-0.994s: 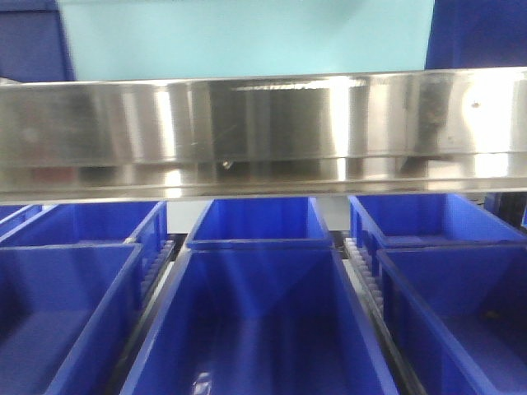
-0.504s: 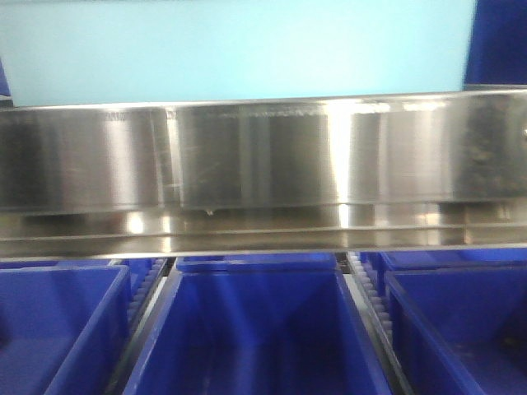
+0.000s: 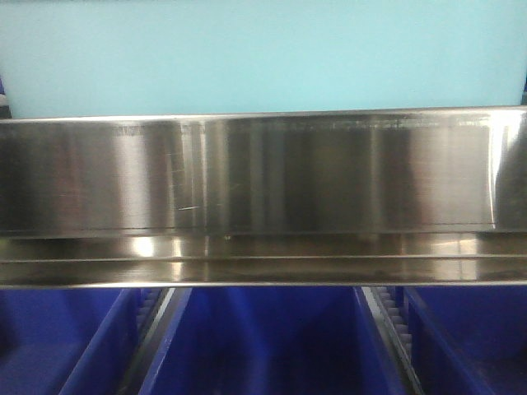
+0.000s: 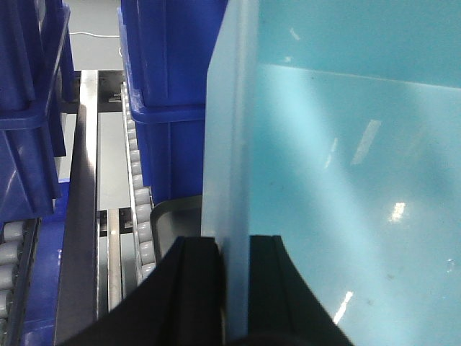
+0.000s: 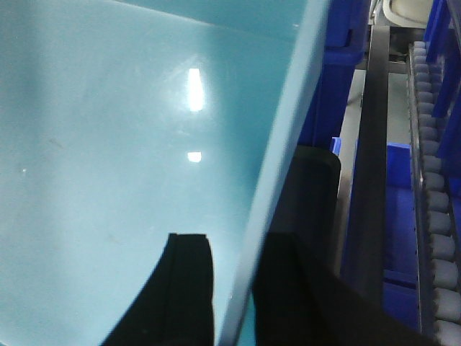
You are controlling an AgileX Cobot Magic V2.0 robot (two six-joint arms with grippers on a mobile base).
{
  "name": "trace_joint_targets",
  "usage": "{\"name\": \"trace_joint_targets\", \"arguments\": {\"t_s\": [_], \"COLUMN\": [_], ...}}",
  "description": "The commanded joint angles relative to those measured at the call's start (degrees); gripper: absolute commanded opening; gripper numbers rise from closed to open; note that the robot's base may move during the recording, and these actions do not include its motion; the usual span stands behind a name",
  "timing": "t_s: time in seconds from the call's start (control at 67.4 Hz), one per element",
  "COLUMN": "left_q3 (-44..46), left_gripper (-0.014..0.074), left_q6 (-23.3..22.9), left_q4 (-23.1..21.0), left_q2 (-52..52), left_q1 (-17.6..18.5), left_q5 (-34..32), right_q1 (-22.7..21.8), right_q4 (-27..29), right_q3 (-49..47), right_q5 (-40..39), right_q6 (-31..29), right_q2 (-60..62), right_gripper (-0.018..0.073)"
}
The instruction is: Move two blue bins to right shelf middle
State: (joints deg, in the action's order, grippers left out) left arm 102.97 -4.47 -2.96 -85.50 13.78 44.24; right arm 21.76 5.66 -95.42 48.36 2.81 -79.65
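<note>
Pale-blue bin (image 3: 263, 58) upright, broad side toward us, long axis left-right, parallel to steel shelf rail (image 3: 263, 173), showing just above that rail, we see left gripper (image 4: 232, 252) pinching its left wall, right gripper (image 5: 241, 245) pinching its right wall, royal-blue crates (image 3: 263, 337) below the rail.

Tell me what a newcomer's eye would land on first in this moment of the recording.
A pale blue bin fills the top of the front view, showing just above a broad brushed steel shelf rail, with royal-blue crates on the tier below. In the wrist views, the left gripper and the right gripper each pinch a side wall of that bin, one finger on either face.
</note>
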Motion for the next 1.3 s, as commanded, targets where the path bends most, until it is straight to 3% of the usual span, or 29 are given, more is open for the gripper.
{"name": "trace_joint_targets", "arguments": {"t_s": [0.0, 1.29], "left_q3": [0.67, 0.67], "left_gripper": [-0.0111, -0.0111], "left_q6": [-0.63, -0.63], "left_q4": [-0.44, -1.63], "left_q2": [0.45, 0.48], "left_q1": [0.09, 0.09], "left_q5": [-3.78, -3.10], "right_q1": [0.06, 0.06], "right_q4": [0.56, 0.56], "right_q3": [-0.58, -0.58], "right_q5": [-1.30, -1.30], "right_q6": [-2.27, -2.27], "right_q2": [0.85, 0.85], "right_gripper": [-0.0153, -0.0153]}}
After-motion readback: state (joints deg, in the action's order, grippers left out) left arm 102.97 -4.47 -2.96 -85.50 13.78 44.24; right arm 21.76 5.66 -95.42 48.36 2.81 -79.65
